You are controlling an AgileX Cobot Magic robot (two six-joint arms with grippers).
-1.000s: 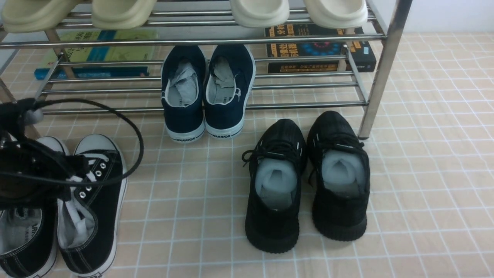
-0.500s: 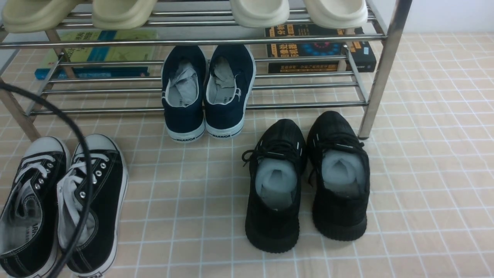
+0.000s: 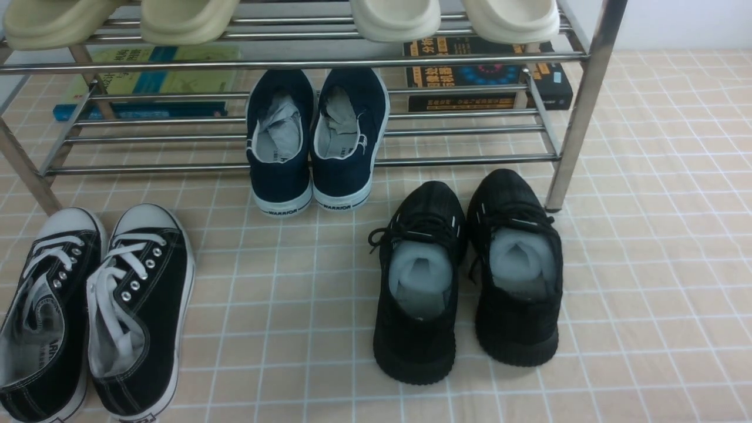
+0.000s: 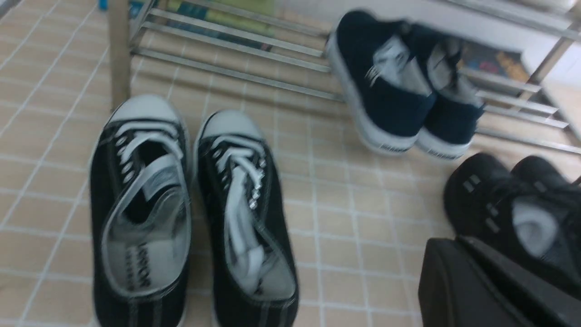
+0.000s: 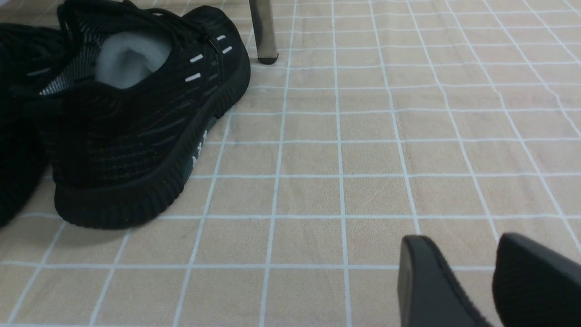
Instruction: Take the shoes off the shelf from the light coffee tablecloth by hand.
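On the light coffee tablecloth [image 3: 646, 235], front-left corner of the front view, we see the shoes [image 3: 94, 311] side by side, off the shelf [image 3: 581, 106], white toe caps pointing toward it and just short of its left leg. Both sit flat on their soles, touching or nearly touching each other, laces loose. Navy slip-ons [image 3: 317, 141] w/ WARRIOR on the heels rest on the lowest tier, heels hanging over the front bar. Black knit sneakers [image 3: 467, 270] stand on the cloth by the right leg. Cream slippers [image 3: 399, 17] sit on the upper tier, and books [image 3: 487, 73] lie behind the rack. We see neither arm in the front view. Left wrist view is blurred: the left gripper [image 4: 494, 286] shows only as a dark block near the knit pair, but its jaws are shut. Right gripper [image 5: 472, 281] hovers low over bare cloth, fingers [image 5: 422, 281] parted w/ a gap btw them, holding nothing
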